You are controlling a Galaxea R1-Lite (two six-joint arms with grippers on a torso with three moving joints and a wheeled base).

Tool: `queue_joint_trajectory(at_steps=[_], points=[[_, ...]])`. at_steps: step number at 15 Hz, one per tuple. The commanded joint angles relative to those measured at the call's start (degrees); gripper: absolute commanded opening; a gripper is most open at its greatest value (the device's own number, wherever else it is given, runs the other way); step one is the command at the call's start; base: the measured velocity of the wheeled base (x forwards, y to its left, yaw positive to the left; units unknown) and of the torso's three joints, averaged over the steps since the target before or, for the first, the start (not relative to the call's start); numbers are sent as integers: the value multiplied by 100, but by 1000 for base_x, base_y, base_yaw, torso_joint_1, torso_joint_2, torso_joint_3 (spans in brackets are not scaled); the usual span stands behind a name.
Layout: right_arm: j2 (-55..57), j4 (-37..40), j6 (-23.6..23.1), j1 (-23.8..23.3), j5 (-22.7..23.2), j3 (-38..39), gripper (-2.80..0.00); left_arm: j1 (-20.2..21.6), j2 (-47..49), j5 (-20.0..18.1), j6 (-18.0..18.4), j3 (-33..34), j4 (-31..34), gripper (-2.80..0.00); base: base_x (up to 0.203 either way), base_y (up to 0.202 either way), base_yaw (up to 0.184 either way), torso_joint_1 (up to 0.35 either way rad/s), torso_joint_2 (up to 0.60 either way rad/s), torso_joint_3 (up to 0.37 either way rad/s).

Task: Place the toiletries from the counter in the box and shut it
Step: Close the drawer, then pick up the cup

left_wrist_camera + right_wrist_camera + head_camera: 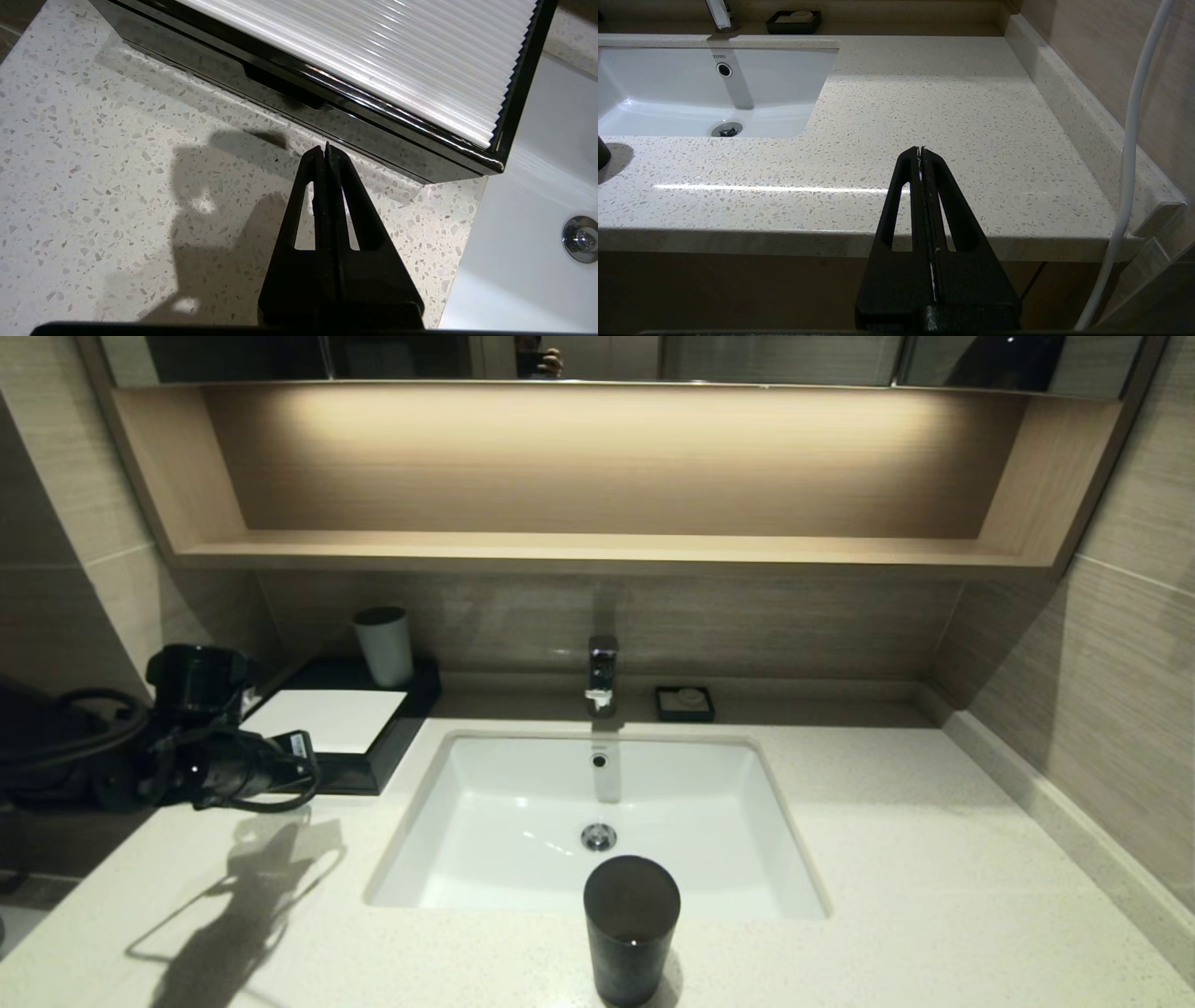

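Box work is ending: the flat black box with the white top (347, 723) is sitting at ten o'clock on the speckled stone table (896, 859), drawer shut. Left gripper (327, 148) is hovering before it, jaws clenched empty; right gripper (920, 151) likewise. Backing away looks next.

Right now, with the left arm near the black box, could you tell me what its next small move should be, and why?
Probably ease the left gripper back from the box towards a resting pose. Its fingers are shut on nothing, the drawer front sits flush with its pull notch showing, and no wrapped toiletries show on the counter, so the job looks finished. The right gripper hovers shut at the counter's front edge.
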Motion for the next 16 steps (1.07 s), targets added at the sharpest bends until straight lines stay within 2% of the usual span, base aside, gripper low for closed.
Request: queue_joint_trajectory(at_steps=[1,4,10,14,15,16], points=[[0,-1,0,1,1,9,-280,-19,-454,3,2,178,-3,-280,0,0,0,0,0,0],[0,-1,0,1,1,9,-280,-159,-839,-4,135,301,-9,-280,0,0,0,0,0,0],[0,-1,0,1,1,1,-280,-982,-1280,-5,534,209,-78,-280,0,0,0,0,0,0],[0,-1,0,1,1,2,-280,-1265,-1266,-13,664,137,-285,-280,0,0,0,0,0,0],[0,-1,0,1,1,9,-280,-1350,-1258,-13,664,48,-260,0,0,0,0,0,0,0],[0,-1,0,1,1,0,-280,-1415,-1279,-13,670,-44,-188,0,0,0,0,0,0,0]])
